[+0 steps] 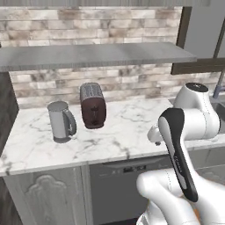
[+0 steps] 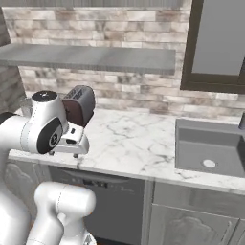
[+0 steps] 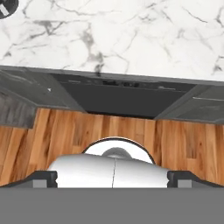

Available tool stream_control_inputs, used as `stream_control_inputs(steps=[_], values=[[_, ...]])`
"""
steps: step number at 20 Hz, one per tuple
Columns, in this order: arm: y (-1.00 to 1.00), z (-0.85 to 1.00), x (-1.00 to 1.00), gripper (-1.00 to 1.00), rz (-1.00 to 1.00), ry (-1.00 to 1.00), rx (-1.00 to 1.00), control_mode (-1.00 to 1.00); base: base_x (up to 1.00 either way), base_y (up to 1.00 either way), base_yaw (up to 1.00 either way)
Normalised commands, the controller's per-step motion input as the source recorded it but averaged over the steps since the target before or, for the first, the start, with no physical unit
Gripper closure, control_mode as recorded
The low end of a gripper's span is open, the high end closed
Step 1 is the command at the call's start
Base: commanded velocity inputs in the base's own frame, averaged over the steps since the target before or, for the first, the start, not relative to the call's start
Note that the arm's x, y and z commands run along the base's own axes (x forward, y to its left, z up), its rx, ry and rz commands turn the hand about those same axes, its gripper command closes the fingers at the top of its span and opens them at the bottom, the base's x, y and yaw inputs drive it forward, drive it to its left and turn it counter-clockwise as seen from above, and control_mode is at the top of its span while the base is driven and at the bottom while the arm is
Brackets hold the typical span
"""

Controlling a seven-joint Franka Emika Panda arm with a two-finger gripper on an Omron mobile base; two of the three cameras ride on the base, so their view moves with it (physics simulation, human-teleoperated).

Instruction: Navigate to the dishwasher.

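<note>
Where the marble counter [image 1: 132, 132] runs across your base views, the dishwasher [image 1: 115, 189] sits directly beneath it, its dark flat front just under the counter's edge, with a thin control strip along its top. From the left base camera you see it straight ahead of the arm, with a lighter arched-panel cabinet door [image 1: 44, 197] just beside it on its left. From the right base camera the dishwasher [image 2: 117, 203] shows partly behind the white arm, and another grey cabinet [image 2: 191, 222] stands next to it on its right, under the sink [image 2: 210, 148].

On the counter above the dishwasher's left end stands a dark red toaster [image 1: 92, 105], and a grey kettle [image 1: 60, 121] rests just left of that. A grey shelf [image 1: 88, 55] hangs on the brick wall over both.

Looking down through the hand camera, you find the dishwasher [image 3: 124, 98] between the counter edge and the wooden floor [image 3: 175, 144]. You can tell that the gripper is parted; its fingers are wide apart at the bottom of this view.
</note>
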Motion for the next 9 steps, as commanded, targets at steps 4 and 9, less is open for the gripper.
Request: stream_control_inputs(steps=[4,9], values=[[0.00,0.00,0.00,-1.00,0.00,0.00,0.00,1.00,0.38,0.14,-0.07],[0.00,0.00,0.00,-1.00,0.00,0.00,0.00,1.00,0.40,0.12,-0.07]])
